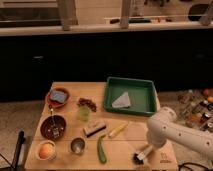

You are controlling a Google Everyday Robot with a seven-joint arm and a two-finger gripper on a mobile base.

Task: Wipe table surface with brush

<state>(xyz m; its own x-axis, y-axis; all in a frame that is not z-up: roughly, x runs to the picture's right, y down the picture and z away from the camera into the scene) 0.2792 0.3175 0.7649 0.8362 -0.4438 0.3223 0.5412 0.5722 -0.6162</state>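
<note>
The table surface [65,162] is a light tan wooden top that fills the lower middle of the camera view. My white arm reaches down from the right to the table's front right part. My gripper [145,152] is low over the wood there and is shut on the brush [138,158]. The brush's dark bristle head points down-left and rests on or just above the tabletop. Its pale handle is mostly hidden in the gripper.
A green tray [131,82] holding a grey cloth sits at the back right. A pale-topped block [95,129], a yellow item [118,130], a cucumber [101,149], a metal cup [77,145], bowls [53,126] and a green cup [84,113] stand to the left. Bottles [200,107] stand right of the table.
</note>
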